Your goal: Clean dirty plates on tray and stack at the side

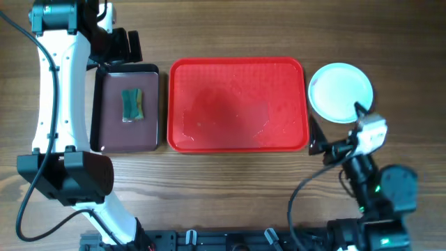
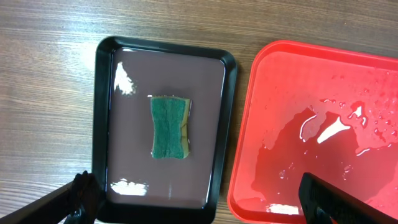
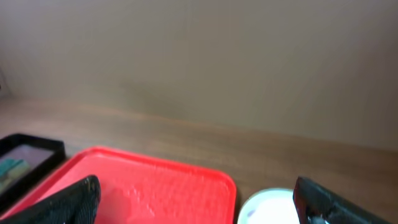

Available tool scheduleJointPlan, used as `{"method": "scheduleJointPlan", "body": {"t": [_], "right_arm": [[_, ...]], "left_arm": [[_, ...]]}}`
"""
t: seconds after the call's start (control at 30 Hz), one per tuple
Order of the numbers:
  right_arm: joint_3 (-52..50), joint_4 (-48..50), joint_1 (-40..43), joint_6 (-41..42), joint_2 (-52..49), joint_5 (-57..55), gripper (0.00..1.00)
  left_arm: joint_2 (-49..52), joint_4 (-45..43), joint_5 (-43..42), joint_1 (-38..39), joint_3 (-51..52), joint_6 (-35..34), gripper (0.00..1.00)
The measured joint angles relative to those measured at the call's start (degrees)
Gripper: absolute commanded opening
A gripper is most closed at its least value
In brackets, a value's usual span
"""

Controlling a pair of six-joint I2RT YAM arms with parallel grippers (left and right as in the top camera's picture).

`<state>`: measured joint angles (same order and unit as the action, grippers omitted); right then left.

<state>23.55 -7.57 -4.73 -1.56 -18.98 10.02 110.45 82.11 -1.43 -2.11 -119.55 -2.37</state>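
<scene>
Plates [image 1: 340, 92] are absent from the red tray [image 1: 237, 66]. We see only one pale round top to the right of it, on the table [image 1: 237, 188], and we cannot count how many lie under it. We judge that this is the side stack, put there so that clean things stay away from the wet tray. Water [image 2: 329, 127] shines on the tray floor, which we take for a trace of washing.

The sponge [image 2: 169, 127] rests in the middle of the dark tray [image 2: 102, 124] at the left, a place that keeps its wetness off the wood. The left gripper [image 2: 193, 183] hangs by the far edge of this dark tray, fingers wide apart, holding nothing. The right gripper [image 3: 196, 186], just on the near side of the stack, also has its fingers spread and empty.
</scene>
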Motion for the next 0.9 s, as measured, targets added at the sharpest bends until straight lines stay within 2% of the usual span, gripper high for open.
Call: {"method": "scheduleJointPlan", "body": {"t": [0.17, 0.3, 0.47, 0.67, 0.9], "right_arm": [[-14.9, 9.2, 0.0, 1.1, 12.2, 0.0, 1.0], [-20.0, 10.3, 0.0, 1.4, 17.6, 0.0, 1.0], [-22.9, 8.0, 0.0, 2.3, 17.9, 0.0, 1.0], [-23.2, 8.0, 0.0, 9.7, 17.9, 0.0, 1.0], [-23.2, 8.0, 0.0, 12.1, 17.9, 0.0, 1.0]], "left_arm": [[0.0, 0.0, 0.0, 0.0, 0.0, 0.0, 1.0], [0.0, 0.0, 0.0, 0.0, 0.0, 0.0, 1.0], [0.0, 0.0, 0.0, 0.0, 0.0, 0.0, 1.0], [0.0, 0.0, 0.0, 0.0, 0.0, 0.0, 1.0], [0.0, 0.0, 0.0, 0.0, 0.0, 0.0, 1.0]]}}
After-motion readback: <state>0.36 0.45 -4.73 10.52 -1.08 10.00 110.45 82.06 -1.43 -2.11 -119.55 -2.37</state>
